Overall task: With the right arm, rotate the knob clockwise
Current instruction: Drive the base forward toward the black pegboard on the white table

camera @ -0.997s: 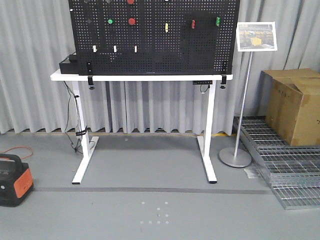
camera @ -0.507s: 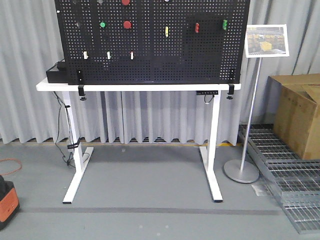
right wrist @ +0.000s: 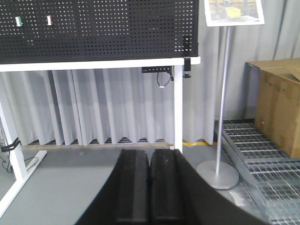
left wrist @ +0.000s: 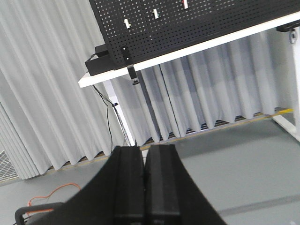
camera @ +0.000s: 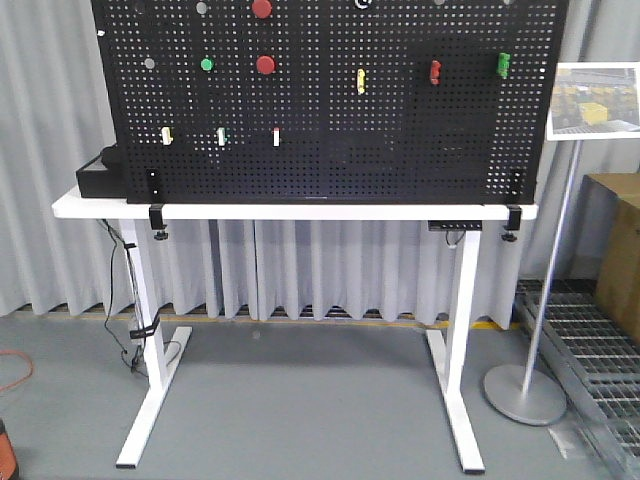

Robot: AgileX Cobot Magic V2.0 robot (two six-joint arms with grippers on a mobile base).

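Observation:
A black pegboard [camera: 320, 130] stands on a white table [camera: 300, 211]. At its top edge a small round piece with a whitish ring [camera: 362, 3] shows, cut off by the frame; it may be the knob, its face is hidden. My right gripper [right wrist: 149, 152] is shut and empty, low in front of the table and far from the board [right wrist: 98, 28]. My left gripper [left wrist: 144, 149] is shut and empty too, pointing at the table's left end [left wrist: 93, 79]. Neither arm shows in the front view.
The board carries two red round buttons [camera: 265, 65], a green button [camera: 207, 64], a yellow upright piece [camera: 360, 81] and small white pegs [camera: 276, 137]. A sign stand [camera: 555, 250] stands right of the table. A cardboard box [right wrist: 276, 103] and metal grating [right wrist: 262, 154] lie further right.
The view has moved closer to the table: the pegboard and table look larger, and the sign stand and box have slid toward the right edge.

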